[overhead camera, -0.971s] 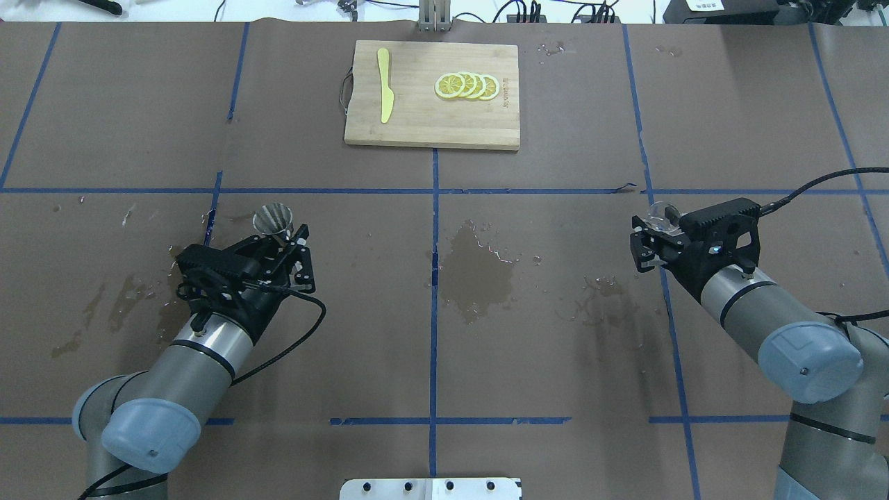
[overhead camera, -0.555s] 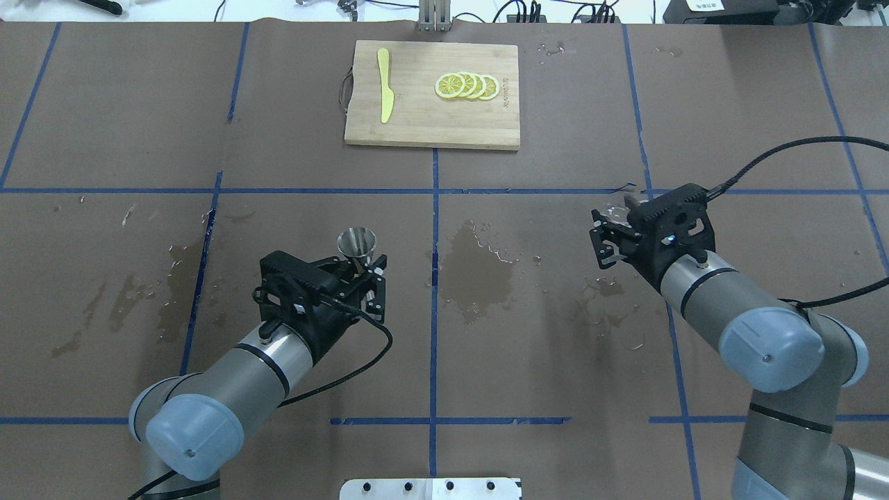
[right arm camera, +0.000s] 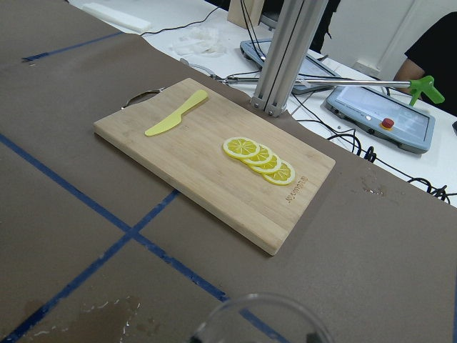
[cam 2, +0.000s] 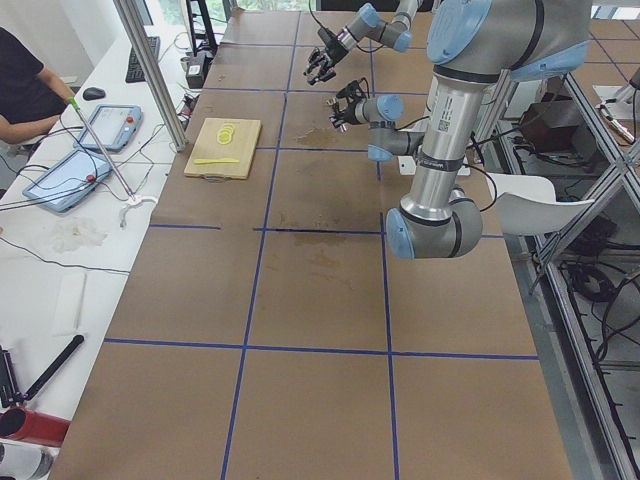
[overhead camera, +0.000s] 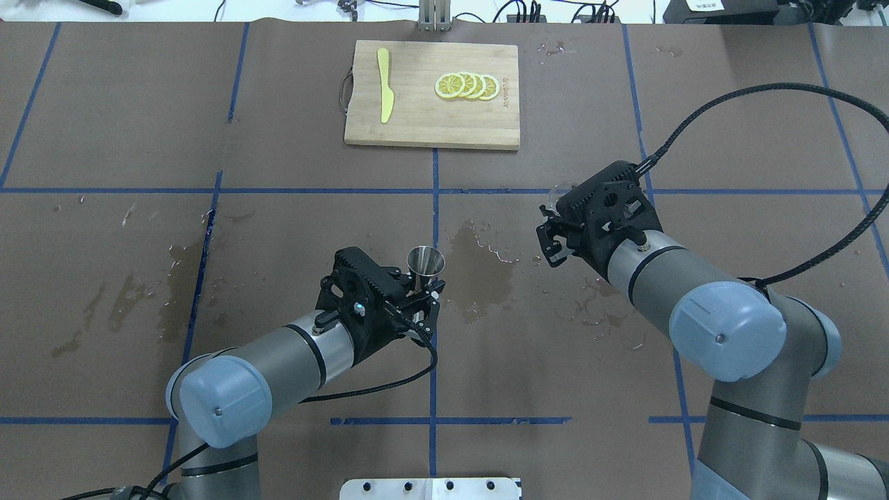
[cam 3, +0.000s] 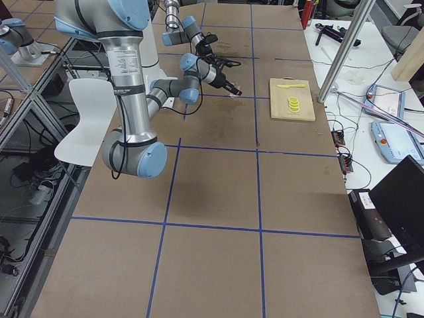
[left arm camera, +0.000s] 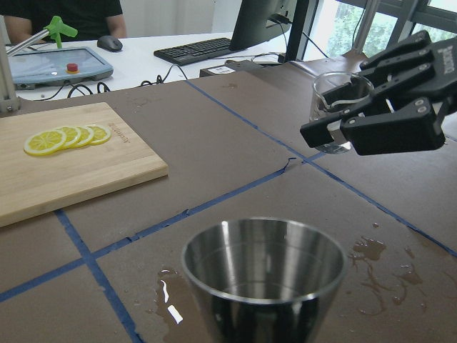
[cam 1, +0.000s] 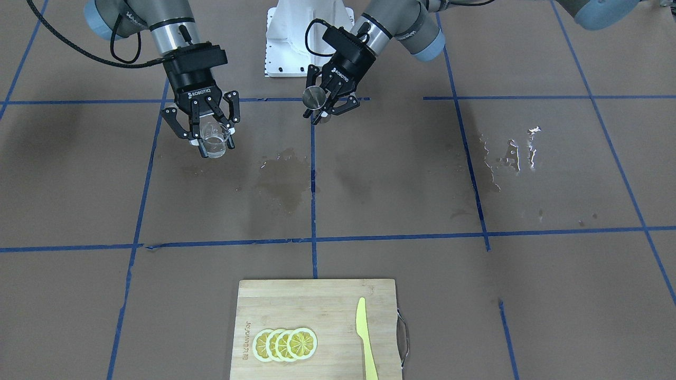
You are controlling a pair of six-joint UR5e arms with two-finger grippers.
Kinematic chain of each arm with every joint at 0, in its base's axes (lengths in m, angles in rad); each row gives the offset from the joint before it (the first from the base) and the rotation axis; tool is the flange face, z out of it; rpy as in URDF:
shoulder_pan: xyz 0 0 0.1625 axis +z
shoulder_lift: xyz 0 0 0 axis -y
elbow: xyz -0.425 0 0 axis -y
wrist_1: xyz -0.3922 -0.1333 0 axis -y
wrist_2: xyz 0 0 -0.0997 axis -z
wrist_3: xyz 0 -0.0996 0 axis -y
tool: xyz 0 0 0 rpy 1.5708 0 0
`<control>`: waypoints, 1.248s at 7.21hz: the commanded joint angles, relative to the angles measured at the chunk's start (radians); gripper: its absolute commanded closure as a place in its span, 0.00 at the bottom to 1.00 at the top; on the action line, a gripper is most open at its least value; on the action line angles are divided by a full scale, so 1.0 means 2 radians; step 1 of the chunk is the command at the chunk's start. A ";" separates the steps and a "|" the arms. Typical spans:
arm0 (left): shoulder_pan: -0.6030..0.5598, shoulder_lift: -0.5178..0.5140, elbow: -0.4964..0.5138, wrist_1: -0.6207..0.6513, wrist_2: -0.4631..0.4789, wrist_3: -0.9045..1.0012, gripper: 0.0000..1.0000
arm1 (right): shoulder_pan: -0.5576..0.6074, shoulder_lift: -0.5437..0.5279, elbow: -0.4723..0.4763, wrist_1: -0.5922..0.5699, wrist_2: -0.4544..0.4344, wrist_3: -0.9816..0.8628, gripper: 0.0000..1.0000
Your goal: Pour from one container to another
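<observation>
My right gripper point(cam 1: 211, 134) is shut on the clear glass beaker point(cam 1: 215, 148), holding it upright above the table. In the overhead view only the beaker's rim point(overhead camera: 561, 189) peeks out past the right gripper point(overhead camera: 555, 219). My left gripper point(overhead camera: 422, 290) is shut on the waist of the silvery metal jigger point(overhead camera: 425, 262), which stands upright with its open cone up, near the table's centre line. The left wrist view has the jigger's point(left arm camera: 264, 275) mouth close below and the beaker point(left arm camera: 337, 107) ahead to the right, higher, and well apart from it. The jigger point(cam 1: 315, 96) looks empty.
A wooden cutting board point(overhead camera: 417, 125) at the far middle carries several lemon slices point(overhead camera: 467, 85) and a yellow knife point(overhead camera: 384, 85). A wet patch point(overhead camera: 479, 267) darkens the brown paper between the grippers; smaller stains point(overhead camera: 139, 298) lie to the left. Operators sit beyond the table's far edge.
Both arms have swung inward toward the table's centre line. The left one carried the jigger to the right, and the right one carried the beaker to the left and slightly farther away.
</observation>
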 commanded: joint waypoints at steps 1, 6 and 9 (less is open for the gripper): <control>-0.012 -0.009 0.034 -0.001 -0.025 0.016 1.00 | 0.001 0.012 0.013 -0.021 0.004 -0.045 1.00; -0.038 -0.032 0.059 0.000 -0.043 0.030 1.00 | -0.009 0.067 0.012 -0.116 0.001 -0.093 1.00; -0.037 -0.064 0.082 0.002 -0.042 0.030 1.00 | -0.028 0.085 0.008 -0.135 -0.004 -0.112 1.00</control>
